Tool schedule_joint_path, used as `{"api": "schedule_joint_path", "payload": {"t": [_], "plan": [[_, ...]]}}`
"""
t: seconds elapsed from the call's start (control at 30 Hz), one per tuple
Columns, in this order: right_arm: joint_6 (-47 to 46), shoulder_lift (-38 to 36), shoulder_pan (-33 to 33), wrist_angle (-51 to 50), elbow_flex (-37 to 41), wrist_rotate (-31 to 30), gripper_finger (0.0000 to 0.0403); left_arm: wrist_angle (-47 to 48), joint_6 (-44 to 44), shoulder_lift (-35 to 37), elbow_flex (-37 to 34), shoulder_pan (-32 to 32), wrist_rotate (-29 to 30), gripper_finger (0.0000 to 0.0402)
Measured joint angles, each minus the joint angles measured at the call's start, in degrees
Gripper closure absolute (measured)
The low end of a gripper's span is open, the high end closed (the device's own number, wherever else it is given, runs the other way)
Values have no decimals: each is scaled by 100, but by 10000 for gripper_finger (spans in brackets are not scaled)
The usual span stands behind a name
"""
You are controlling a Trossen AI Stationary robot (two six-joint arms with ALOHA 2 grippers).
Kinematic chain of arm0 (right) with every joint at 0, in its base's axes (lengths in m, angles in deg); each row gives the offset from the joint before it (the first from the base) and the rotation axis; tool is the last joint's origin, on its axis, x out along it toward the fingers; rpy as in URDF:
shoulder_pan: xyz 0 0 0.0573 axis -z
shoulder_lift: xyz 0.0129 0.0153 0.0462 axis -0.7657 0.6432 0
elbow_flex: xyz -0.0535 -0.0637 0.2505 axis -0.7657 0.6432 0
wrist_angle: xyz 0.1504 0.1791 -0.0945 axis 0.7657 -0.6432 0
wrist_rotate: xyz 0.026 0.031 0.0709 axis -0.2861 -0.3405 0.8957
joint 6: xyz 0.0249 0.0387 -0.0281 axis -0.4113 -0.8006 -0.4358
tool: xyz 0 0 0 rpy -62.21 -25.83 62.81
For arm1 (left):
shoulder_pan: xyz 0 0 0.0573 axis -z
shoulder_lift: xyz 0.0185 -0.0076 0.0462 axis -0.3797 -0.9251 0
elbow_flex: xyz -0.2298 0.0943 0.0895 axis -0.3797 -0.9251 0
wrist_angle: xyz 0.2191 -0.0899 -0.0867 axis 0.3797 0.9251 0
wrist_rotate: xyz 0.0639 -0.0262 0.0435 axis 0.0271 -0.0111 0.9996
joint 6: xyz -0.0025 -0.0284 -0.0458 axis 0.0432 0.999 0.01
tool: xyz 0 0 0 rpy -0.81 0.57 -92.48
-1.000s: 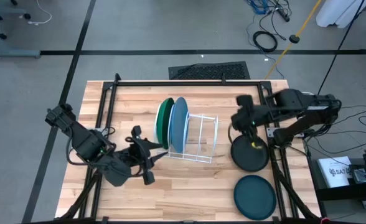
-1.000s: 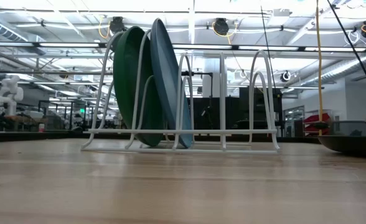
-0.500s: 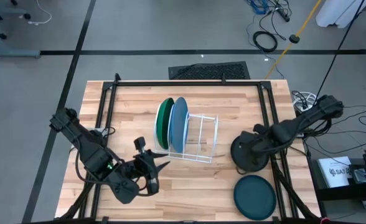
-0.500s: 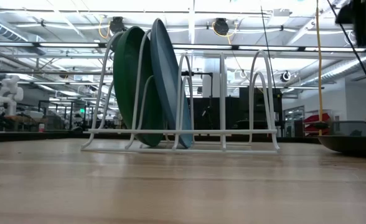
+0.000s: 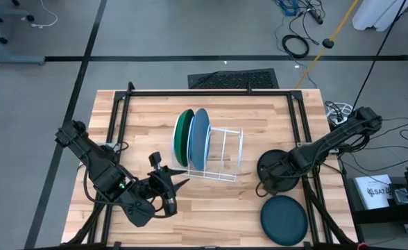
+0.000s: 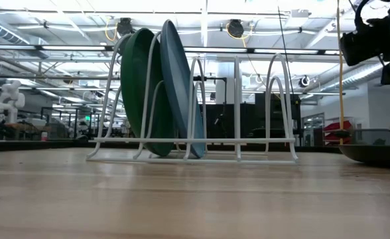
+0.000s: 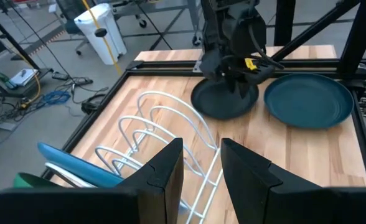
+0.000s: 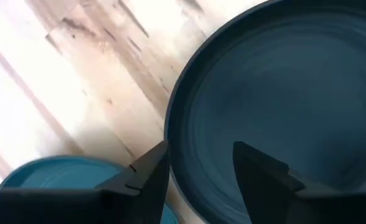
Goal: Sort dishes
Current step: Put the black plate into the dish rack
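Right of centre in the overhead frame, the right gripper is down over the black plate, which lies flat on the table. Its own camera shows the fingers a narrow way apart, hanging above the plate's rim with nothing between them. I can't really tell from that close view whether they're touching the rim yet.

The green plate and light blue plate already stand upright in the left slots of the white wire rack, leaning close together. The dark teal plate lies flat at the lower right, just beside the black one. So I'd say two are racked and this is the pick-up of number three.

Next move looks like getting a finger under that rim, which is fiddly on a flat plate, then tipping it upright into a slot.

Room-wise, the empty slots are on the rack's right side, facing this arm, with bare wood between. Watch the black frame rail right next to the plate, and the teal plate's edge close by.

The left gripper waits at lower left, near the rack, with a narrow gap between its fingers and nothing held
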Motion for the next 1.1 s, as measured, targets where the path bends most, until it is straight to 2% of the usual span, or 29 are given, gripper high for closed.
{"api": "schedule_joint_path", "payload": {"t": [0.2, 0.5, 0.83, 0.93, 1.1], "plan": [[-72, 235, 44, 139, 34, -151, 234, 2, 9, 0, 0, 0, 21, 283], [188, 1061, 195, 501, 34, -163, 234, 24, 98, 0, 0, 0, 80, 283], [731, 1631, 423, 889, 34, 170, 234, 163, 108, 2, 0, -27, 128, 283], [848, 1572, 461, 874, 34, 231, 234, 185, 250, 2, 0, -39, 128, 283], [801, 1047, 459, 870, 34, 1, 234, 177, 258, 2, 1, -17, 128, 283]]}}
